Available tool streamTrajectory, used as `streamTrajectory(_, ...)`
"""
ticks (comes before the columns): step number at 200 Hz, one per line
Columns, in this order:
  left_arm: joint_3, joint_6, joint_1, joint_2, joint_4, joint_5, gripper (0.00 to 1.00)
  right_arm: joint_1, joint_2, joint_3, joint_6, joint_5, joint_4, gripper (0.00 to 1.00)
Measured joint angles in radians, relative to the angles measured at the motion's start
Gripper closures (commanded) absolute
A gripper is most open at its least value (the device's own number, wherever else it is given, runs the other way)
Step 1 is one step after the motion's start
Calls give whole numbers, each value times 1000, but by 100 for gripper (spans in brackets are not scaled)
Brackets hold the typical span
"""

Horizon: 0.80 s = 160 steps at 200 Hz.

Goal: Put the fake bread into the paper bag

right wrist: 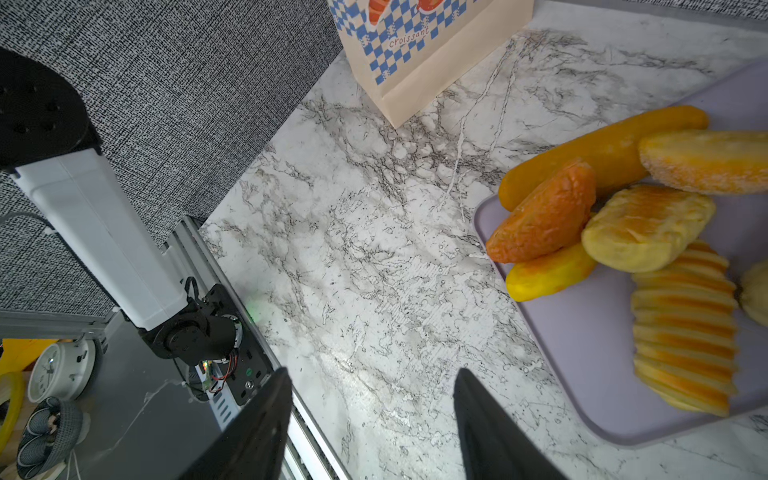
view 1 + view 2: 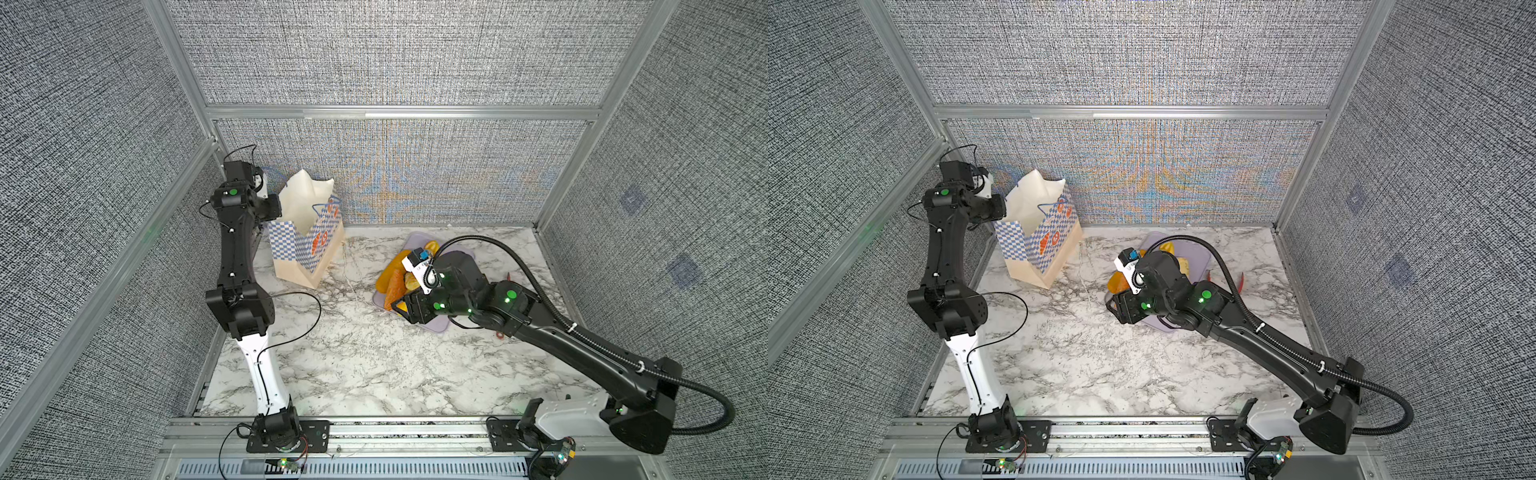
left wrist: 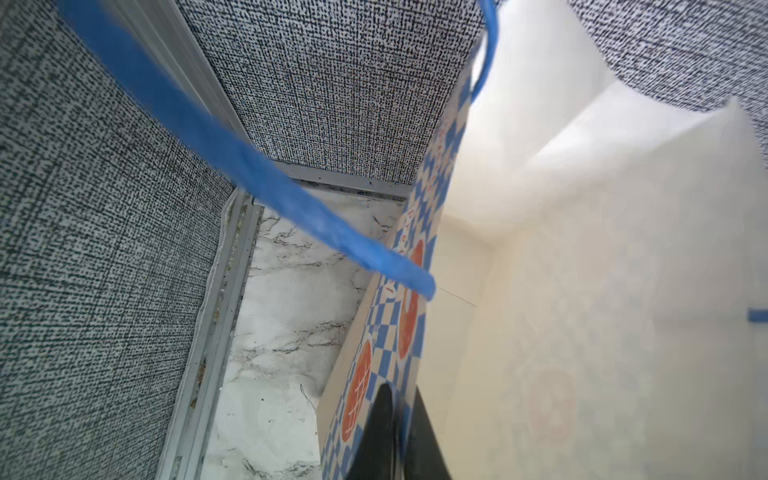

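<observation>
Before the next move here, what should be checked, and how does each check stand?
1. Left gripper shut on wall of tall cream, blue-checked paper bag: ok.
2. Bag upright, mouth open: ok.
3. Right gripper open, empty: ok.
4. Glossy golden toy bread lying on flat lavender tray: ok.
5. Right gripper lined up on a loaf: not ok, jaws frame bare marble tabletop.
6. Bag's bottom clear: cannot tell.
</observation>
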Motion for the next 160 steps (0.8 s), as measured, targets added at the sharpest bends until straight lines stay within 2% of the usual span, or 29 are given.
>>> streamTrajectory(10,-12,-5,0,-20,-13,1,100,-3,-3,3,4,0,-2,26)
streamTrajectory(34,-68,-31,0,-80,-17,11,100,-11,-13,9,11,13,-16,10)
streamTrajectory(57,-150,-53,0,-145,-16,35,100,-26,-12,34,67,71,-77,6)
streamTrajectory(66,-188,-64,0,-173,-16,53,100,-39,-12,48,98,93,-106,1)
streamTrajectory(96,-375,-118,0,-304,1,113,100,-95,-48,39,166,109,-166,1)
streamTrajectory(132,-657,-206,0,-483,80,171,100,-201,-132,-45,183,-7,-164,1)
streamTrajectory(160,-801,-260,0,-617,125,177,100,-277,-212,-138,243,-57,-122,1)
